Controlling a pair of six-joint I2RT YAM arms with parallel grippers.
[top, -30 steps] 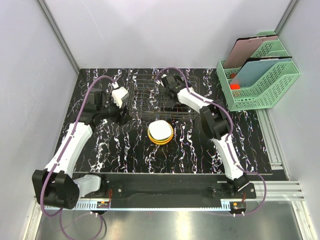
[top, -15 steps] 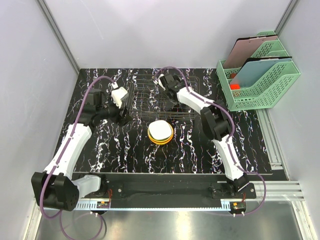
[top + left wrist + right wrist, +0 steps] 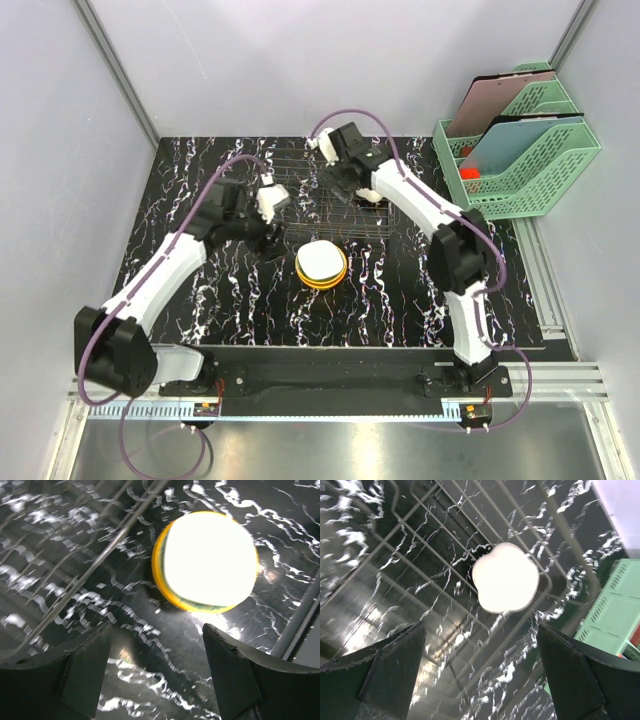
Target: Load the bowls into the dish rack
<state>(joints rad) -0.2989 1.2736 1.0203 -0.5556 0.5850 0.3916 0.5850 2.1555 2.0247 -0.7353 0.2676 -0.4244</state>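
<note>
Step in hand, by my read: fetching the next bowl. Your left gripper is spread and empty, with the bowl stack at its 4 o'clock, on the table at 6 o'clock of the dish rack. Your right gripper is spread and empty above a white bowl lying in the rack. Next: pinch the top rim alone.

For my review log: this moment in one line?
left pincer open, near bowl stack | right pincer open above dish rack | white item inside it
</note>
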